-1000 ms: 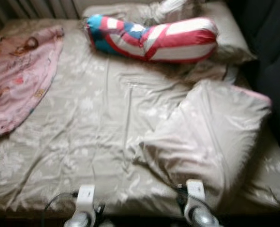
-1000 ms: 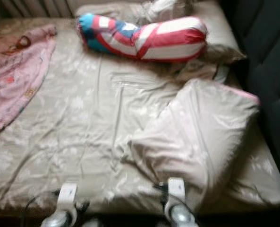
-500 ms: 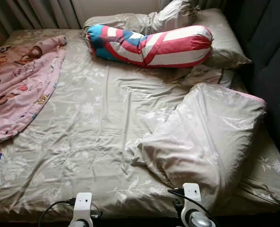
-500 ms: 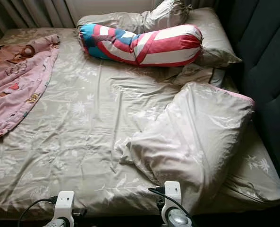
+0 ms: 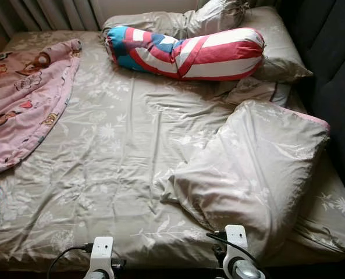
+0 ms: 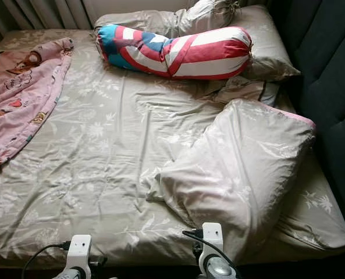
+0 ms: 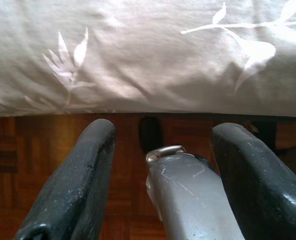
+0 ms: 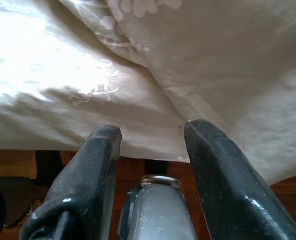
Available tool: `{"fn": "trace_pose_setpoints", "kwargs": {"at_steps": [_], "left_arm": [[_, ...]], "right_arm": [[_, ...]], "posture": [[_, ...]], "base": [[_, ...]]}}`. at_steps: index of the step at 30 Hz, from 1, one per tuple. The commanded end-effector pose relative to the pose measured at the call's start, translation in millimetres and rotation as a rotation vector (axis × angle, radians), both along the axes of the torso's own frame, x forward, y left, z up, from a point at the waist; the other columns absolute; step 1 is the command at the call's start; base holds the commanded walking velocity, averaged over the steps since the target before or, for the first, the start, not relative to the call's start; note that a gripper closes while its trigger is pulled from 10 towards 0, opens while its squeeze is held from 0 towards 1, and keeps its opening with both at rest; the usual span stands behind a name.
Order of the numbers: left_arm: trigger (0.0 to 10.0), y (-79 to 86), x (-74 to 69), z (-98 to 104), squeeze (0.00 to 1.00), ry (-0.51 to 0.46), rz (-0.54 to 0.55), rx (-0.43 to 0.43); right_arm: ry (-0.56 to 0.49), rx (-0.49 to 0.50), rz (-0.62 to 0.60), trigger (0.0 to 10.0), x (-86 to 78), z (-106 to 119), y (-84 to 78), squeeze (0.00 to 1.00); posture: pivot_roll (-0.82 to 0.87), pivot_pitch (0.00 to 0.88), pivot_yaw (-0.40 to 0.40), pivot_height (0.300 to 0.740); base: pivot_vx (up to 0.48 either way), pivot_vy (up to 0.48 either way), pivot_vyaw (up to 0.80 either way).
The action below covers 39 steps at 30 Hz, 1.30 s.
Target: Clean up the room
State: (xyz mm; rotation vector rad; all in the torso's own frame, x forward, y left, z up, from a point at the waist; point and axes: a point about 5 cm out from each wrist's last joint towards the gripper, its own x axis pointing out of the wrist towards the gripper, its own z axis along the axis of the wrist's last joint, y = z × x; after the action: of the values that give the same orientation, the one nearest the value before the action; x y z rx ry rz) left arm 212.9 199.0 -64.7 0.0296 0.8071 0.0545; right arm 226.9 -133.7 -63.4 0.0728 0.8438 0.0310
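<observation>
On rumpled satiny sheet (image 5: 120, 157), puffy duvet (image 5: 253, 168)

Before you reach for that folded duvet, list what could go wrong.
The folded duvet is bulky, so one pincer may drag up a single layer and unfold it. Both the left pincer and the right pincer hover above the bed's edge, and could snag the loose sheet. Pulling may also shift the small pillow behind it.
</observation>
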Motion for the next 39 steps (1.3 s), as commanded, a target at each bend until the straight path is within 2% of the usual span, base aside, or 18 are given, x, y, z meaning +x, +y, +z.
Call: {"fn": "trace_pose_setpoints", "kwargs": {"at_steps": [1,12,18,33,39], "left_arm": [[10.0,0.4,-11.9,-7,0.00,0.046,0.004,-0.001],[10.0,-0.5,-12.4,-8,0.00,0.048,0.004,-0.003],[10.0,-0.6,-12.6,-8,0.00,0.048,0.003,-0.001],[10.0,-0.9,-10.0,-6,0.00,0.034,-0.003,-0.002],[10.0,-3.5,1.0,1,0.00,-0.032,-0.037,-0.008]], "right_arm": [[0.029,0.002,-0.008,10.0,-8.0,-5,-0.1,0.00],[0.031,-0.002,-0.008,10.0,-8.4,-5,0.0,0.00],[0.030,-0.001,-0.011,10.0,-8.5,-5,0.1,0.00],[0.022,-0.022,-0.023,10.0,-8.4,-5,-1.2,0.00],[-0.024,-0.034,-0.053,10.0,-7.0,-3,-2.5,0.00]], "posture": [[0.06,0.230,0.000,0.740],[0.06,0.232,0.000,0.740],[0.06,0.233,0.001,0.740],[0.06,0.232,-0.001,0.740],[0.04,0.234,-0.006,0.740]], "base": [[0.000,-0.277,0.00],[0.000,-0.200,0.00],[0.000,-0.443,0.00],[0.000,0.000,0.00],[0.000,0.000,0.00]]}}
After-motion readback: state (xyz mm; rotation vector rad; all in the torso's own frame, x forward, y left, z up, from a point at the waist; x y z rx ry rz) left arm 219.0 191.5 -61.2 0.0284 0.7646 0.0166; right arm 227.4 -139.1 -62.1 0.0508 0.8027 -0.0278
